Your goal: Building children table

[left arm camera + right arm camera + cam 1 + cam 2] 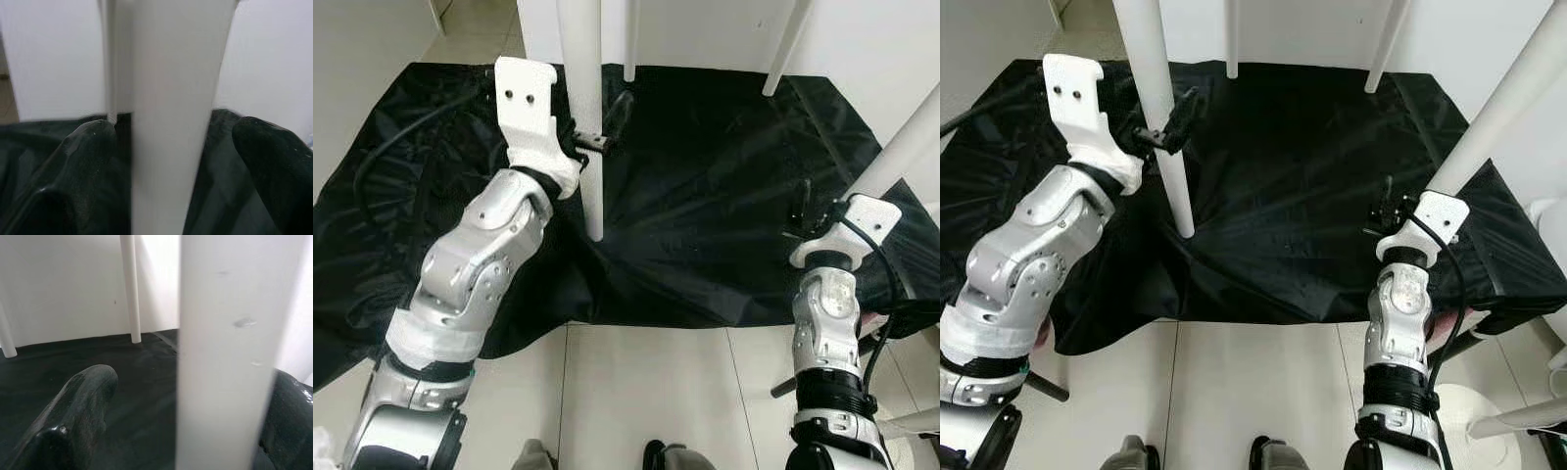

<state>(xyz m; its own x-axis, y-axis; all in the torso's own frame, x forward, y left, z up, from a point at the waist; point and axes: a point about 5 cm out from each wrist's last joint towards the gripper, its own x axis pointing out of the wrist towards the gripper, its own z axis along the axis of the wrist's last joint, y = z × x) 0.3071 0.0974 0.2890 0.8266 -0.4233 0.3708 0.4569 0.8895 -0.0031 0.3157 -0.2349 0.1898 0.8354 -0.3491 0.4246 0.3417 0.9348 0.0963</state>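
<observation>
The white table stands on a black cloth (705,196), and I see its round white legs from above. My left gripper (604,127) is open around the near left leg (590,186), about halfway up. In the left wrist view both fingers stand a little off that leg. My right gripper (1386,206) is open around the slanted near right leg (1498,108), low down by the cloth. In the right wrist view that leg (225,357) lies against one finger (288,421), with the other finger (83,406) well apart.
Two far legs (630,39) (783,49) stand at the back of the cloth before a white wall. The cloth is wrinkled and ends at pale floor tiles (656,392) close to me. A black cable (391,147) lies at the left, and a white round base (1489,431) stands at the lower right.
</observation>
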